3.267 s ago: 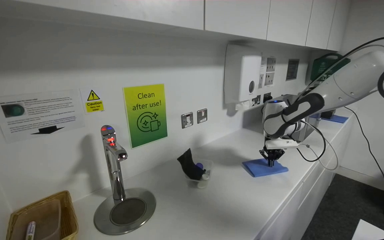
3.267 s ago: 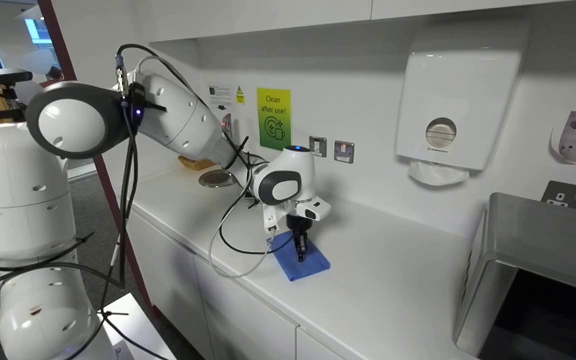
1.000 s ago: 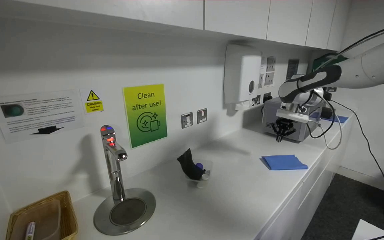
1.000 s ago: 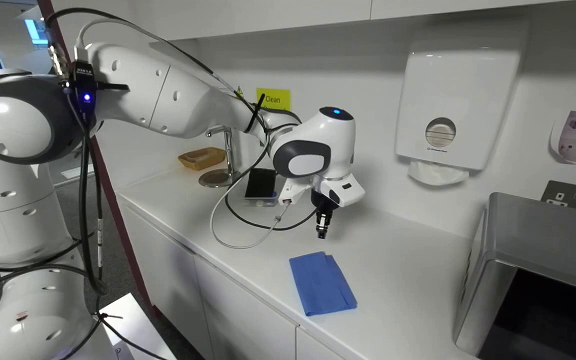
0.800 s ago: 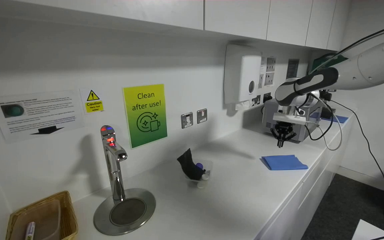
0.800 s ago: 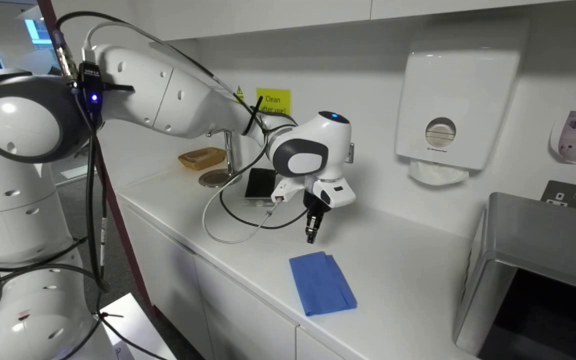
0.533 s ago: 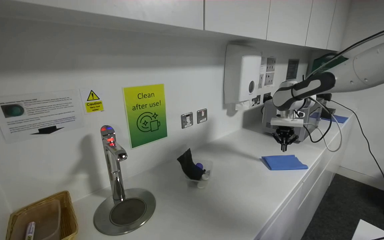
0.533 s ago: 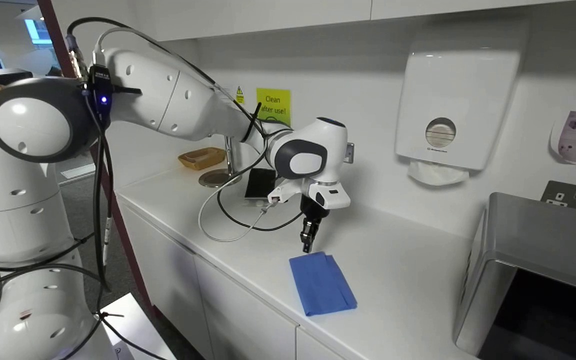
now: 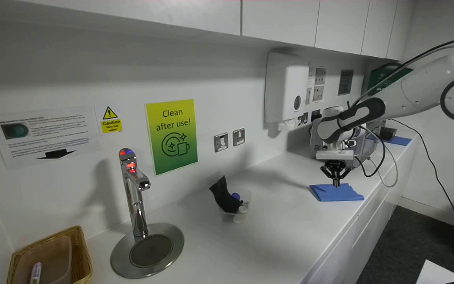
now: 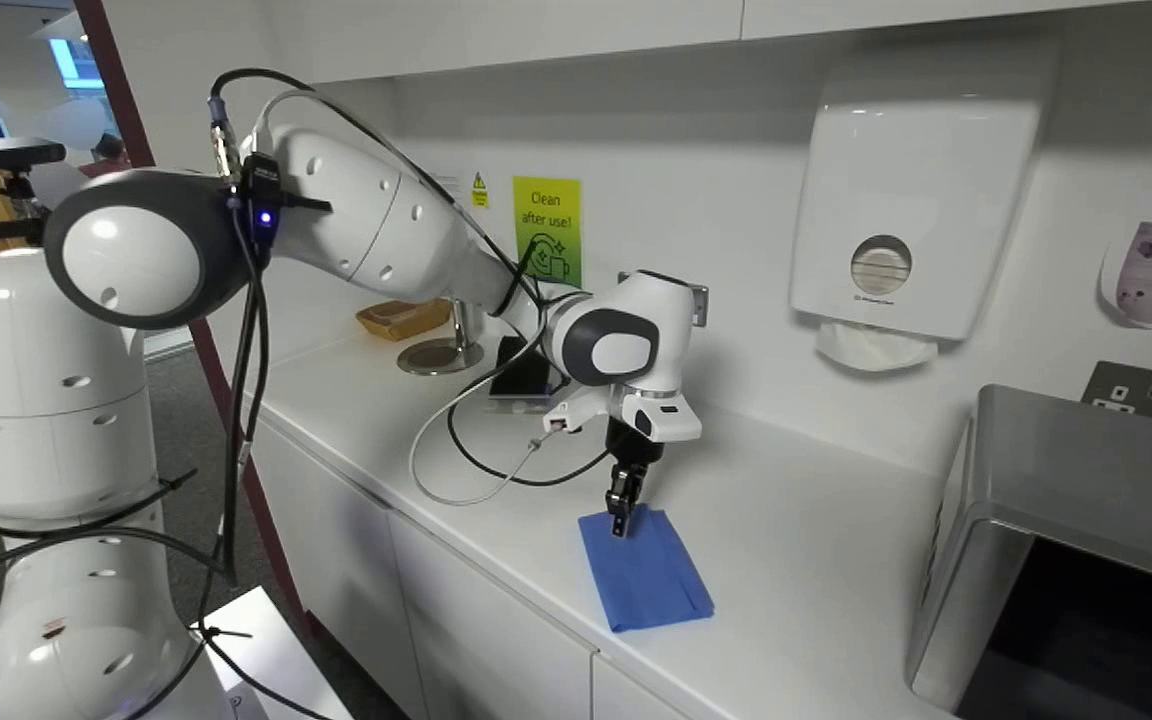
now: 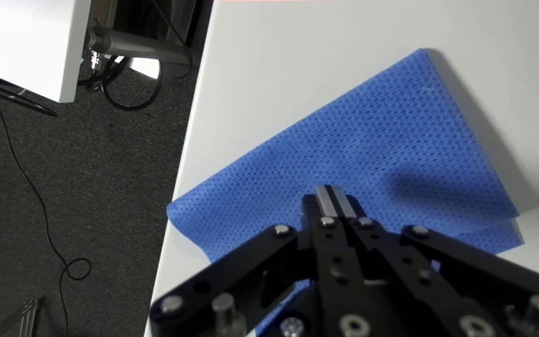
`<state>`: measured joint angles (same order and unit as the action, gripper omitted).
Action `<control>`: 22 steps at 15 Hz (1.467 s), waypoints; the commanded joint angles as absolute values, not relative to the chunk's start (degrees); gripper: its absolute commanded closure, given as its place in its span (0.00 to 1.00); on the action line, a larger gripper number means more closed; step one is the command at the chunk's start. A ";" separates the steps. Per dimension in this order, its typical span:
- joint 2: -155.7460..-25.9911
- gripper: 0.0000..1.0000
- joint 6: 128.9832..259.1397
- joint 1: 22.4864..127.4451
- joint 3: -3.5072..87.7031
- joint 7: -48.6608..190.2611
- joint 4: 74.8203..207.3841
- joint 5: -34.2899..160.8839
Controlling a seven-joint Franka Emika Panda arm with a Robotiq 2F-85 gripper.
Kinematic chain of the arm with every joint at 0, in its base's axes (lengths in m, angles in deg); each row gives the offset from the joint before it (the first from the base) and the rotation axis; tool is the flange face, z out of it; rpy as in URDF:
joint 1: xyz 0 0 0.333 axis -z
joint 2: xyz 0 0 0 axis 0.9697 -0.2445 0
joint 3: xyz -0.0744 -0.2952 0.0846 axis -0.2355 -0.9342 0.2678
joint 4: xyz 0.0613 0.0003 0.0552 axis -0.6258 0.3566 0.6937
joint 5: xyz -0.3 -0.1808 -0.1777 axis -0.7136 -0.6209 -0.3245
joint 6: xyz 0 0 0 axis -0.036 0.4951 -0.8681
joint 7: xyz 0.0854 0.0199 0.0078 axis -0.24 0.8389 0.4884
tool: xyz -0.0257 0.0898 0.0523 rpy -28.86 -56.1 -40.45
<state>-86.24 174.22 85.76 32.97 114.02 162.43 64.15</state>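
So, in an exterior view the folded blue cloth (image 9: 341, 195) sits on the worktop (image 9: 274, 236) with the end effector (image 9: 336, 185) right over it, and only there can you spot the tube thingy (image 9: 36, 272) in the wicker basket (image 9: 79, 252), well apart from the cloth. In an exterior view a grey box (image 10: 1096, 470) well off from the cloth shows its dark front. Wrist view alone gets the cloth's dotted weave and the fingertips (image 11: 325, 201) clenched together.

From a distance I'm seeing a matt, dimpled cloth (image 11: 367, 145) and a smooth counter (image 9: 266, 236); at left, a polished metal tap (image 9: 134, 193) is gleaming and a basket (image 9: 80, 256) is showing its rough, woven wicker.
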 commanded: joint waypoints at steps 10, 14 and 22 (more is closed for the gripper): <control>-92.58 1.00 180.61 83.27 32.08 120.62 161.03 57.31; -94.62 1.00 183.89 83.68 31.47 121.99 160.31 56.18; -98.22 1.00 186.76 85.29 29.48 123.57 155.48 58.92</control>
<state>-94.95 184.35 84.18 30.11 122.39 158.59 57.47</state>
